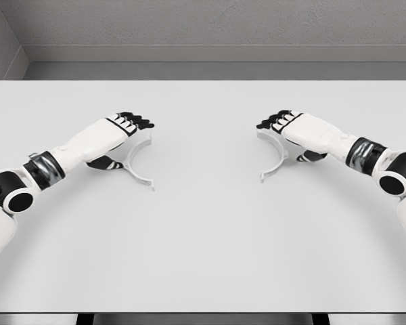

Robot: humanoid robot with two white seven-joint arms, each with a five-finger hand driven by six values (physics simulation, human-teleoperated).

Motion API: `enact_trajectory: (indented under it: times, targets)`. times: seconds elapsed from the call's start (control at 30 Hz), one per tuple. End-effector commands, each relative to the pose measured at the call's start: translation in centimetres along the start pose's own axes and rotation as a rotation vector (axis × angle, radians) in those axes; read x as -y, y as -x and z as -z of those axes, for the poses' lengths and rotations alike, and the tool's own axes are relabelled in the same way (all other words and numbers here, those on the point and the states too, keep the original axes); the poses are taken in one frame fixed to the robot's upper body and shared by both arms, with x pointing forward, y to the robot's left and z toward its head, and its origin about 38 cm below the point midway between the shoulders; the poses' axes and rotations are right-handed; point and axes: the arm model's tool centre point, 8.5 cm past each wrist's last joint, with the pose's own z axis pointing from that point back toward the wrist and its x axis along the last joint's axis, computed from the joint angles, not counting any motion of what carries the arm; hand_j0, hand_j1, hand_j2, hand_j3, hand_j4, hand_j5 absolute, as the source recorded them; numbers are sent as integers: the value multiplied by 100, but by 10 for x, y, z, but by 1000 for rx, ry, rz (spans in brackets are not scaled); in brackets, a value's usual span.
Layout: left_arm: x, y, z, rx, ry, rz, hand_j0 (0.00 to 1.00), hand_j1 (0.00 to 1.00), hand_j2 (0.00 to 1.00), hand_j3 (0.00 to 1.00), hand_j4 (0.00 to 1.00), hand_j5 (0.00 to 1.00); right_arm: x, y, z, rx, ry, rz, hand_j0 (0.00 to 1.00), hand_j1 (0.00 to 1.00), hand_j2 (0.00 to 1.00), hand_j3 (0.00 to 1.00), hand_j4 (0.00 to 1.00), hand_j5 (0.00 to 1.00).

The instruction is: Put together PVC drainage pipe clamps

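Left hand [125, 128] and right hand [287, 127] each rest over a white half-clamp (left [139, 162], right [276, 159]) on the table [203, 237]; whether the curled fingers grip cannot be told. Halves lie well apart.

Two white curved clamp halves, left clamp half [139, 164] and right clamp half [276, 157], lie well apart, openings facing each other.

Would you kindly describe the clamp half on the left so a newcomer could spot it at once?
On the white table, follow the left hand in from the left edge. Beneath it lies a white half-ring clamp piece, opening away from that edge. Its twin under the right hand opens the opposite way.
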Motion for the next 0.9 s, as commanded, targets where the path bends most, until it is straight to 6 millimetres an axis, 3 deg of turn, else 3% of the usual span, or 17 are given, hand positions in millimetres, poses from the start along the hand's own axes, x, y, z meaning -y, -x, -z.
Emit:
enact_trajectory:
  times: [0.0,0.5,0.87]
  targets:
    - [-1,-3,2,8,1,-8,100,100,100,100,100,100,-1,-1,2,2,6,10,100,100,100,100,100,100]
    - [-2,-5,6,14,-6,-7,100,100,100,100,100,100,-3,11,18,-26,-6,52,100,100,100,100,100,100]
    - [-2,-9,10,23,-13,-14,100,100,100,100,100,100,-2,0,27,1,0,53,100,100,100,100,100,100]
